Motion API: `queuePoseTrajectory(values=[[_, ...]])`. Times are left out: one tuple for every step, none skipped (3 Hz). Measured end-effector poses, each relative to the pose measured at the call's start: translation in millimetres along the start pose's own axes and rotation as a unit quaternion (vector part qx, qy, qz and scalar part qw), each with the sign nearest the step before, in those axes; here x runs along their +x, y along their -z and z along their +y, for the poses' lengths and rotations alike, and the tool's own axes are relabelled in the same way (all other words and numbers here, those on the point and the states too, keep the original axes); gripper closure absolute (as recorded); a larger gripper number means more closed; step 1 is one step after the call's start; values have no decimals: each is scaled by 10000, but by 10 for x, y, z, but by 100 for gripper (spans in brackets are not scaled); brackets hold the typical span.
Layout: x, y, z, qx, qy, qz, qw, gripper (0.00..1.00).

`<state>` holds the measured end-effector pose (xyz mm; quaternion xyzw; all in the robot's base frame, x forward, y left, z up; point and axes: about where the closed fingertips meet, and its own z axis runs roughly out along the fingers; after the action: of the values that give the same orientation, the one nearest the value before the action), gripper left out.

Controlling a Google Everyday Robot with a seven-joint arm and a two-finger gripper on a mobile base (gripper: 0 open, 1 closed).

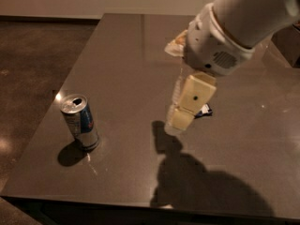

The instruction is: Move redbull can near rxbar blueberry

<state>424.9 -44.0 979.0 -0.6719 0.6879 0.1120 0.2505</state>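
One redbull can [79,121] stands upright at the left front of the tabletop [131,55], well apart from your gripper [177,123], which hangs over the middle. It is spread wide open. Just right of it, a corner of the rxbar blueberry [205,110] peeks out. The task looks barely begun: reaching, grasping and carrying remain.

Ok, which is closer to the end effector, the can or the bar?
The bar: its dark-blue corner peeks out right beside the end effector, above the middle of the table. The can stands upright far off by the left edge.
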Motion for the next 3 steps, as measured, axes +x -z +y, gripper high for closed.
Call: queuePoseTrajectory(values=[[-360, -267, 30, -163, 38, -388, 9991, 0], [-657, -466, 57, -235, 2, -774, 9967, 0], [-1010, -687, 204, -367, 63, -1146, 9927, 0]])
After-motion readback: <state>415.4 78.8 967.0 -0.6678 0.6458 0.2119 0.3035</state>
